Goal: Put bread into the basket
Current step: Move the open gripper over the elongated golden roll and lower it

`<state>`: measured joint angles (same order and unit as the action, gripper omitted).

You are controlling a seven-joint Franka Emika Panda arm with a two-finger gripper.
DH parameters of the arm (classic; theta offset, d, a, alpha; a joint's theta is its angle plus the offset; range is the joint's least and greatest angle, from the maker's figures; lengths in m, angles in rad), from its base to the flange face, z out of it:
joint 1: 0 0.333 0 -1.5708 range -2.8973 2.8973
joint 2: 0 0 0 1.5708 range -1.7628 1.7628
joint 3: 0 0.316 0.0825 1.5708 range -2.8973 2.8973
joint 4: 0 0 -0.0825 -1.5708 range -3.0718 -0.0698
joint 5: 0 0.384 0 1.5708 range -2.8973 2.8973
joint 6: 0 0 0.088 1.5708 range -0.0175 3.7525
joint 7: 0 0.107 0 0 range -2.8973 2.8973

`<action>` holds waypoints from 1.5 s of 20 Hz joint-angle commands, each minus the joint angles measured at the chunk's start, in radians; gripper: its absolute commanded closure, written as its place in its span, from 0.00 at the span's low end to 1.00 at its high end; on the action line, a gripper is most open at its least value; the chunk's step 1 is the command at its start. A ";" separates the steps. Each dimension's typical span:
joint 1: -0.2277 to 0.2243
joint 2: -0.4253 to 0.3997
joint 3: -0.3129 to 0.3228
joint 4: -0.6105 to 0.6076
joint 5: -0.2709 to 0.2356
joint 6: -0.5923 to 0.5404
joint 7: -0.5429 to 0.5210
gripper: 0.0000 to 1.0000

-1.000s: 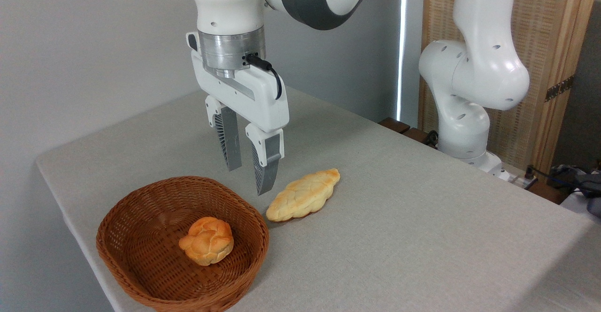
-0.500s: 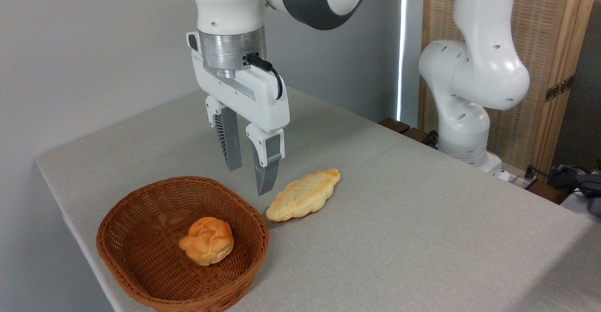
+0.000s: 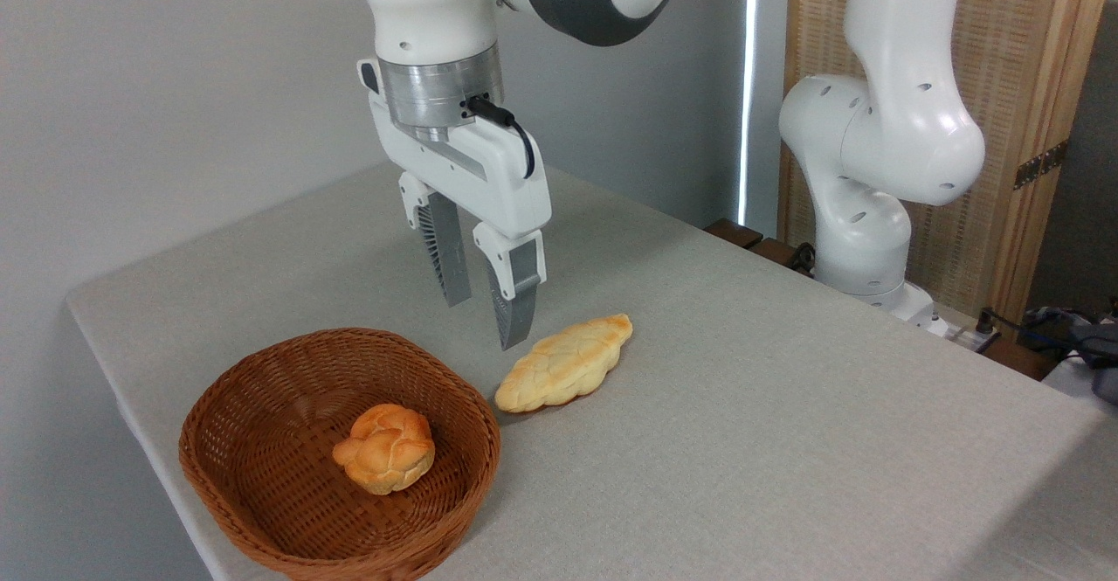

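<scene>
The gripper (image 3: 486, 301) hangs empty, its 2 fingers parted, above the table (image 3: 786, 389) just left of the bread (image 3: 564, 363) — which lies beside the basket (image 3: 262, 511) (near the table's front-left corner), long axis slanting up-right, so I judge a short rightward shift comes first.

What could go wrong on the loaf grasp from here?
1. The gripper hangs open above the table, up and left of the bread. A straight descent might clip only the loaf's near end, or miss it.
2. The loaf lies diagonally and tapers at both ends. A pinch off its middle may let it pivot or slip.
3. The loaf's lower end sits close to the basket rim, and a bun already occupies the middle, so a low carry could snag the rim.
</scene>
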<state>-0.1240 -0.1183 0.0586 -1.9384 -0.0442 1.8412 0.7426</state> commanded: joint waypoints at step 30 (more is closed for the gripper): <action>-0.083 -0.112 -0.002 -0.409 -0.003 0.170 0.006 0.00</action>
<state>-0.2030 -0.2285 0.0543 -2.3280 -0.0441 1.9910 0.7446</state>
